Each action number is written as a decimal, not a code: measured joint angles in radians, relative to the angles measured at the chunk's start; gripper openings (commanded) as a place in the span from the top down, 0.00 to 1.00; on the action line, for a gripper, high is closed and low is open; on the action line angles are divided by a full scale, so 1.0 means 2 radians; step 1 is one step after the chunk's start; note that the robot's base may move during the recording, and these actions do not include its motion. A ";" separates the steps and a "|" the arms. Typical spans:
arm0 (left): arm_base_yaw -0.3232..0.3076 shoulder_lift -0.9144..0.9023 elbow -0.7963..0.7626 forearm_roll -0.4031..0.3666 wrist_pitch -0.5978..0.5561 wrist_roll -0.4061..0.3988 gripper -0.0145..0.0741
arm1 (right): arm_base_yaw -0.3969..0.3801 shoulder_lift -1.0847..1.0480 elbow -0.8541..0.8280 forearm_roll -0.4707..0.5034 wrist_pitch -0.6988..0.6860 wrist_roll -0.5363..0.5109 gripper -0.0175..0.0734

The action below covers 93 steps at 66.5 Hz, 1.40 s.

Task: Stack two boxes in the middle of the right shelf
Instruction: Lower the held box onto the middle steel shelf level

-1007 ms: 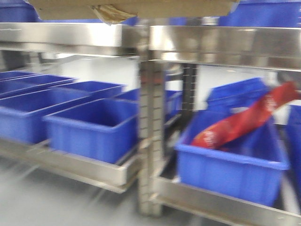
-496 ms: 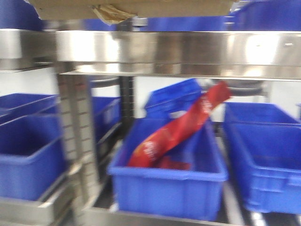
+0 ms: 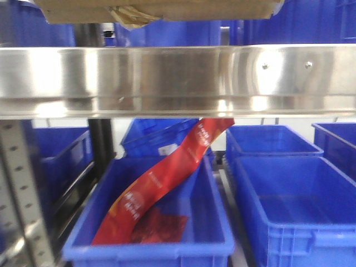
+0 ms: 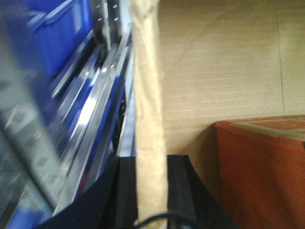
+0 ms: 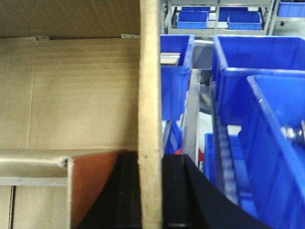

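Pinching the upright side walls of the box (image 3: 156, 8), left claw (image 4: 151, 191) and right claw (image 5: 151, 191) each sit clamped on thin cardboard, likely light but bendy.

Front view: bright, even light. Broad glare patches lie on the steel shelf lip (image 3: 167, 78), strongest at the right near the screw heads, with a dark shadow band beneath. The blue bins (image 3: 289, 200) and red packet (image 3: 161, 183) are softly focused; the near left upright (image 3: 22, 194) is blurred. Left wrist view: bright and warm; the carton (image 4: 224, 71) edge nearest the lens is smeared, and the shelf rails (image 4: 95, 109) at left are streaked with highlights. Right wrist view: sharper, far bins well lit, carton interior shaded.
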State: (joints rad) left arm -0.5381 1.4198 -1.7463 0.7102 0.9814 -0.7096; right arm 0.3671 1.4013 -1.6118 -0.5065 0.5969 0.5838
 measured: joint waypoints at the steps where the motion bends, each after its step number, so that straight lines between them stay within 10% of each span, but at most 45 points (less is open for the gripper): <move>1: 0.000 0.000 0.000 0.000 0.000 0.000 0.96 | 0.000 0.000 0.000 0.000 0.000 0.000 0.97; 93: 0.000 0.010 -0.001 0.003 -0.009 0.000 0.96 | 0.000 0.000 0.000 -0.003 0.000 0.000 0.97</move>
State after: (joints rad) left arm -0.5381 1.4407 -1.7480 0.7164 0.9643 -0.7096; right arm 0.3671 1.4013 -1.6118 -0.5120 0.5964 0.5838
